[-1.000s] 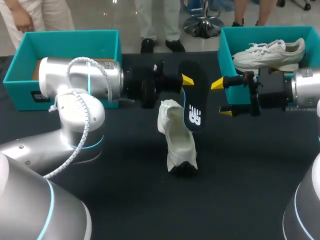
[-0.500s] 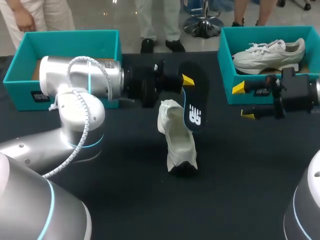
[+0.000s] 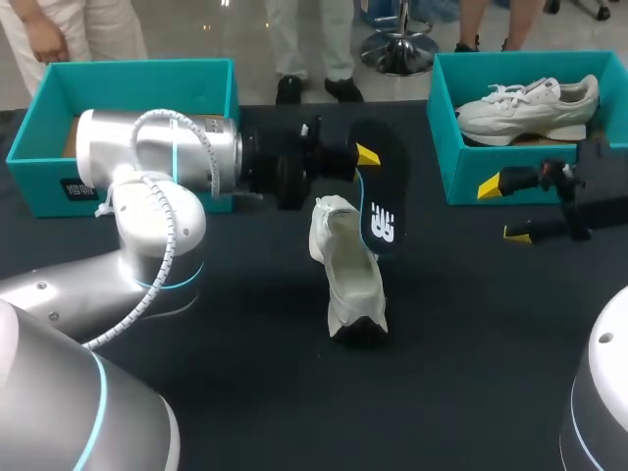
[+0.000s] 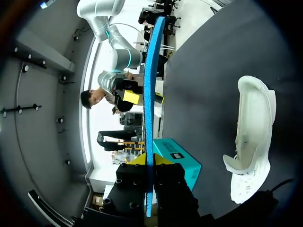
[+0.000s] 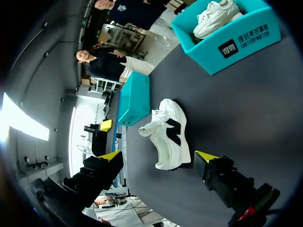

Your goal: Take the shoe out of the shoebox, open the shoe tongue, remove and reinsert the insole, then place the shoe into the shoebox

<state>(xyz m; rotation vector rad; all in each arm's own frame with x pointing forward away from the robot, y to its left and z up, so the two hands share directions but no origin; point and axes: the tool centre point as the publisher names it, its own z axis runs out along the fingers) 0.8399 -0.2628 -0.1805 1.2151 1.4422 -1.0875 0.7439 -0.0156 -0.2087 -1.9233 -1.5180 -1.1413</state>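
Note:
My left gripper (image 3: 370, 160) is shut on a black insole (image 3: 380, 201), which hangs upright above the table; in the left wrist view the insole (image 4: 149, 109) shows edge-on between that gripper's (image 4: 147, 161) yellow tips. Just under it a white shoe (image 3: 349, 273) stands on the dark table, also seen in the left wrist view (image 4: 253, 146). My right gripper (image 3: 507, 209) is open and empty, well to the right of the insole, in front of the right shoebox (image 3: 461, 179). In the right wrist view the shoe (image 5: 169, 135) lies ahead of the open right gripper (image 5: 159, 156).
The right teal shoebox holds a second white shoe (image 3: 528, 106). A second teal shoebox (image 3: 137, 75) stands at the back left, behind my left arm. The right wrist view shows both boxes, the right one (image 5: 236, 42) and the left one (image 5: 134, 97).
My right gripper has drawn back to the right, away from the insole, still open. The left gripper, the insole and the shoe have stayed in place.

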